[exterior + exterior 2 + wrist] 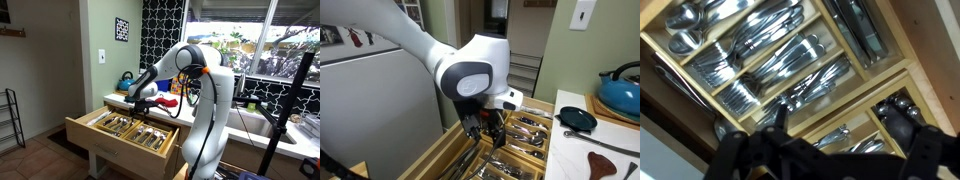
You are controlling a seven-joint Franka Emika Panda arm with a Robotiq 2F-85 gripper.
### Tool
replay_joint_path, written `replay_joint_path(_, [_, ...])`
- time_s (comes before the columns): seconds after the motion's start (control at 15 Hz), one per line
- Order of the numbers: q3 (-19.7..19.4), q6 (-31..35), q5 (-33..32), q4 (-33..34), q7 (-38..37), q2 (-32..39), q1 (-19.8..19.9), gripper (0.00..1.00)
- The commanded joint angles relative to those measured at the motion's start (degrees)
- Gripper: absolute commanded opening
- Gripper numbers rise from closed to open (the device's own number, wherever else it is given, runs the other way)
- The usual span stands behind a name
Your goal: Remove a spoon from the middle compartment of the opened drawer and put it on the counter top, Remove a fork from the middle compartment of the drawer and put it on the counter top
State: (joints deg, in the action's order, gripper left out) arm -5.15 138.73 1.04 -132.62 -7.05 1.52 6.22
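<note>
Pincer (487, 133) spread wide, pointing down over the drawer (110, 141).

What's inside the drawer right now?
Metal cutlery fills the divider sections of the drawer, spoons among them. The open gripper blocks some section ends in the wrist view.

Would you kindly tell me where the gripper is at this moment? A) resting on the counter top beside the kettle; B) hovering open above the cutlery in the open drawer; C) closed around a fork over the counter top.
B: the gripper hangs empty, jaws apart, over the cutlery in the pulled-out drawer.
</note>
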Motion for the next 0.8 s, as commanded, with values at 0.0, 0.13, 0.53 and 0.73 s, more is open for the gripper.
replay_joint_path(0.0, [0.49,1.66,1.85,9.73,1.77,10.86,-0.73,1.00])
replay_joint_path(0.13, [0.99,2.18,3.46,14.14,3.03,15.39,-0.44,1.00])
replay_joint_path(0.53, [1.43,1.83,5.34,17.60,5.28,18.86,-0.25,1.00])
replay_joint_path(0.73, [1.52,1.83,5.41,18.21,5.38,19.25,-0.18,1.00])
